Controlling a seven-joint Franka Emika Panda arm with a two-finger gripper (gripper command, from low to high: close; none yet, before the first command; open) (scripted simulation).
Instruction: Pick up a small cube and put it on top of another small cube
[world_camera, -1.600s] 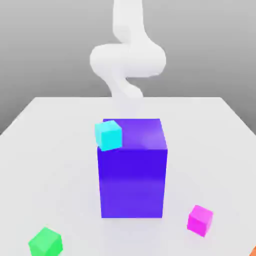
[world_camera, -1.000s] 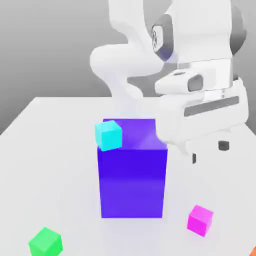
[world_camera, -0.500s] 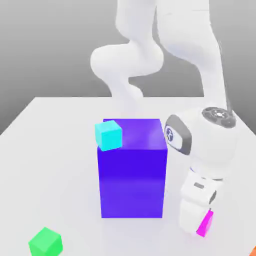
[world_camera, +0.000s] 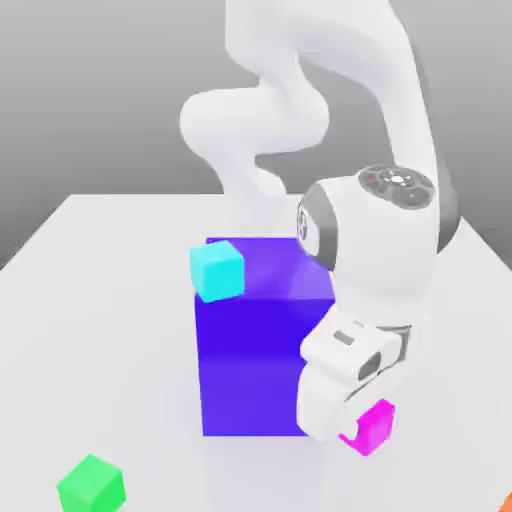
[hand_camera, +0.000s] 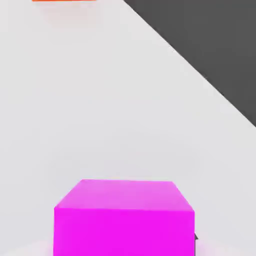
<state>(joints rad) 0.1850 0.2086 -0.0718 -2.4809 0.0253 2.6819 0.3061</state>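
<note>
The small cube (world_camera: 374, 425), bright magenta-pink, sits under the white hand near the front of the exterior view's right, beside the big blue-violet block (world_camera: 262, 350). My gripper (world_camera: 362, 432) is shut on it, and the hand's body covers part of the cube. In the hand view the small cube (hand_camera: 124, 217) looms close, just over the white table. A cyan cube (world_camera: 217, 269) sits at the block's top front corner on the exterior view's left. A green cube (world_camera: 91, 485) lies on the table at the front left.
The white table (world_camera: 110, 330) stretches around the tall block. An orange thing (world_camera: 507, 503) peeks in at the front right corner and also appears in the hand view (hand_camera: 64, 1). The arm's white links rise behind the block.
The arm swung down from above the block to the magenta cube. The fingers closed on it, and cube and hand have shifted towards the block.
</note>
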